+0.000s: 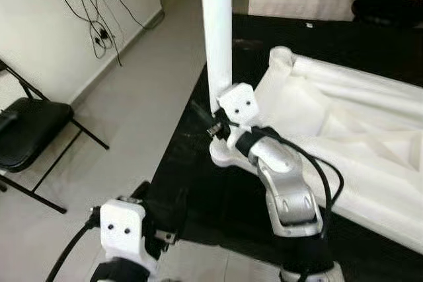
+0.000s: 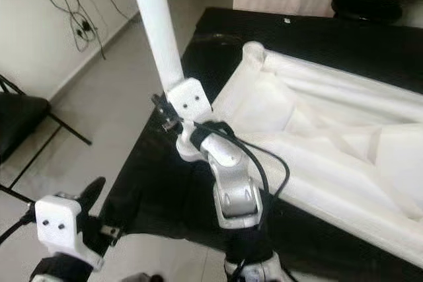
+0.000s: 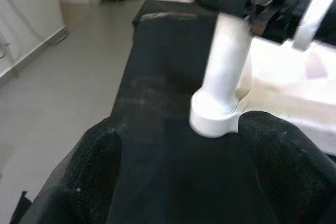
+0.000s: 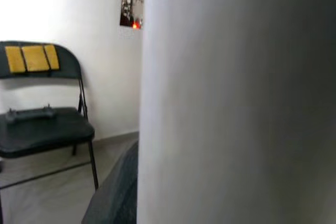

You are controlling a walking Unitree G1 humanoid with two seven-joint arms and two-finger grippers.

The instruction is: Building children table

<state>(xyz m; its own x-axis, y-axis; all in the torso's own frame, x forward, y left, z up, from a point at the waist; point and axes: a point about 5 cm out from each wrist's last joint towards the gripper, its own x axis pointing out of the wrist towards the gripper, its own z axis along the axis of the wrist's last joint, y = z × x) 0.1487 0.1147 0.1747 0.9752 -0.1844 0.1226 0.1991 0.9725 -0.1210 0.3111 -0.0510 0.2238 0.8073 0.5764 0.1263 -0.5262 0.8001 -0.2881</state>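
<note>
white table leg (image 1: 217, 31), one, clamped upright in right end effector (image 1: 213, 125); left end effector (image 3: 178, 177) apart; one tabletop (image 1: 357, 130), seemingly upturned.

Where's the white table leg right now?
The white table leg stands upright at a corner of the overturned white tabletop, with the right gripper shut on it.
</note>
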